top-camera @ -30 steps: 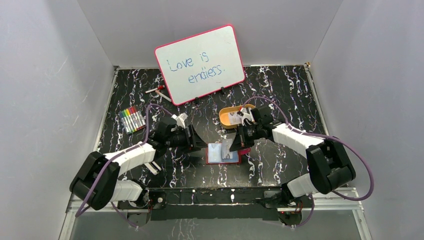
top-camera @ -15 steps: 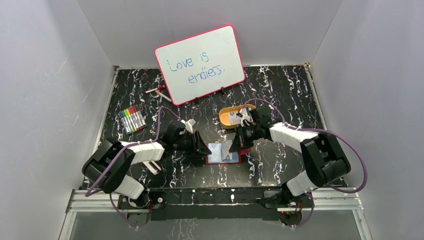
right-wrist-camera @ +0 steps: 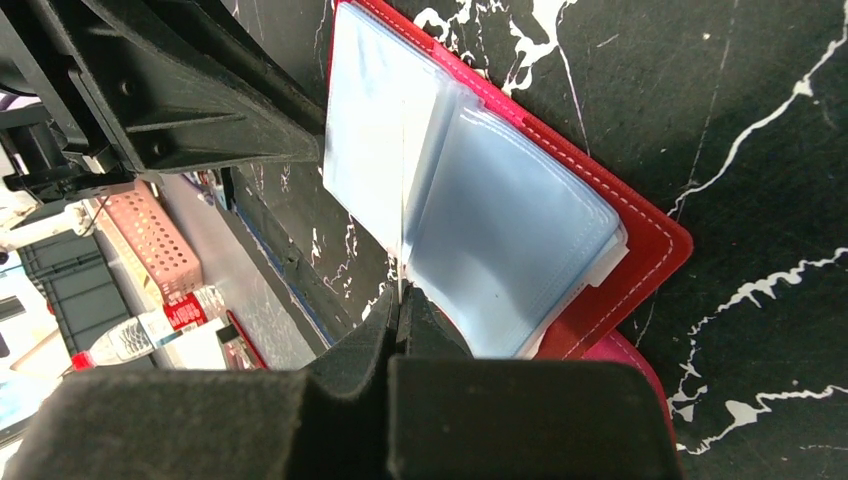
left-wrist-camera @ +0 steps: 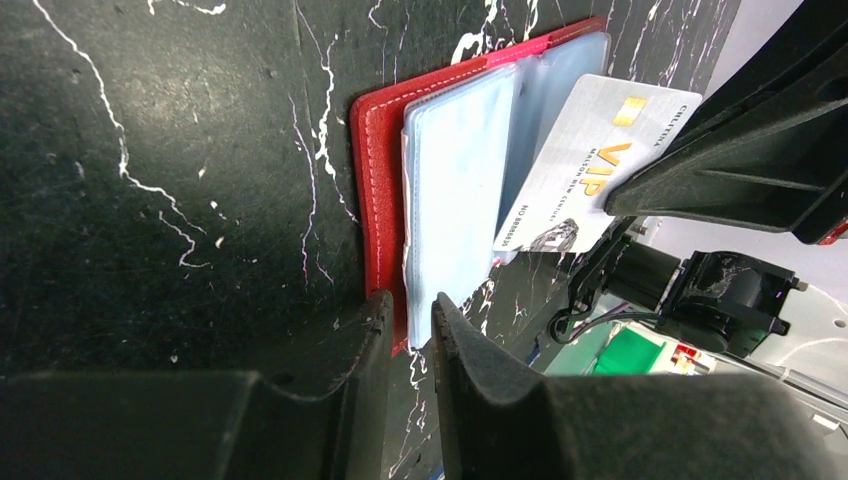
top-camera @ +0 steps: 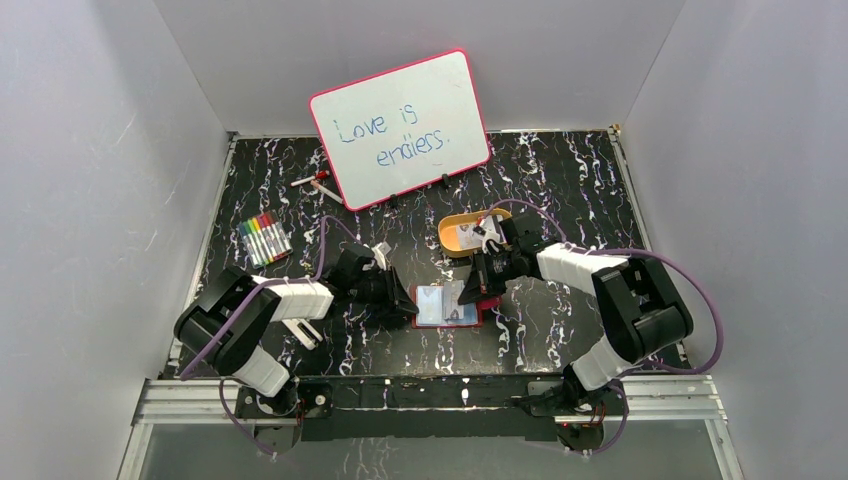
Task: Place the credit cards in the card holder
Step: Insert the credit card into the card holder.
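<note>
The dark-red card holder (top-camera: pixel 436 318) lies open on the table, its pale blue pockets (right-wrist-camera: pixel 500 240) fanned up. My right gripper (top-camera: pixel 469 291) is shut on a whitish credit card (left-wrist-camera: pixel 585 160) marked VIP. The card is tilted, with its lower edge at the pockets. In the right wrist view this card (right-wrist-camera: pixel 402 240) shows edge-on above the right gripper (right-wrist-camera: pixel 402 300). My left gripper (left-wrist-camera: pixel 408 300) rests at the holder's (left-wrist-camera: pixel 378 170) near-left corner. Its fingers stand a narrow gap apart, with that corner just inside the gap. More cards (top-camera: pixel 466 236) lie in the tray.
A yellow-orange oval tray (top-camera: pixel 446 229) sits behind the holder. The pink-framed whiteboard (top-camera: pixel 400 128) leans at the back. A pack of coloured markers (top-camera: pixel 265 239) lies far left, and a loose pen (top-camera: pixel 316 182) near the whiteboard.
My left gripper has come down at the holder's left edge. The right gripper with the card has hardly moved.
</note>
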Robot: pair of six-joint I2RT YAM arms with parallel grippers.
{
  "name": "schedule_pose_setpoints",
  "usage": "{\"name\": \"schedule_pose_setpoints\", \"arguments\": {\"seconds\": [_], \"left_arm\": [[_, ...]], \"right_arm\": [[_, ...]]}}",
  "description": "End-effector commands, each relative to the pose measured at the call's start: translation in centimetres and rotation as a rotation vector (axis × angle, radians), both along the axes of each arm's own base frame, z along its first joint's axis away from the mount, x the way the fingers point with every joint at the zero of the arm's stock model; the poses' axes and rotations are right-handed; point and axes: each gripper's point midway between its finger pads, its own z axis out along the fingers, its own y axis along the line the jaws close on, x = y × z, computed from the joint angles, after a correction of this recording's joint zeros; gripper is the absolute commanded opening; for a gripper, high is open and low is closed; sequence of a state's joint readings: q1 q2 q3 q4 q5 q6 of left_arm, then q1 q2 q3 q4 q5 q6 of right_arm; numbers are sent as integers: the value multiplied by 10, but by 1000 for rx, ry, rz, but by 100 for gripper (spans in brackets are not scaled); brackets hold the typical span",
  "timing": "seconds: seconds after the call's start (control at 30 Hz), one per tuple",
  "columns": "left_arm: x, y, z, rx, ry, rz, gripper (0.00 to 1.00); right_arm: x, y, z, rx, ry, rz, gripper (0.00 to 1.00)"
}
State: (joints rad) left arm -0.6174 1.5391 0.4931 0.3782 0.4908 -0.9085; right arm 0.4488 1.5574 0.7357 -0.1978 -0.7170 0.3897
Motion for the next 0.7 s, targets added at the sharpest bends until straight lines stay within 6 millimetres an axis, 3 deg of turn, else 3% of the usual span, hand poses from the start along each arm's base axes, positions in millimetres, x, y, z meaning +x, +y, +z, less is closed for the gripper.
{"name": "schedule_pose_setpoints", "arguments": {"seconds": [0.0,0.67], "left_arm": [[5,-1,-3,27,-6,1,19],[1,0,-8,26,6,2,16]], "right_arm": [[0,4,0,44,7,9,0],[-9,7,-12,83,127,-30,0]]}}
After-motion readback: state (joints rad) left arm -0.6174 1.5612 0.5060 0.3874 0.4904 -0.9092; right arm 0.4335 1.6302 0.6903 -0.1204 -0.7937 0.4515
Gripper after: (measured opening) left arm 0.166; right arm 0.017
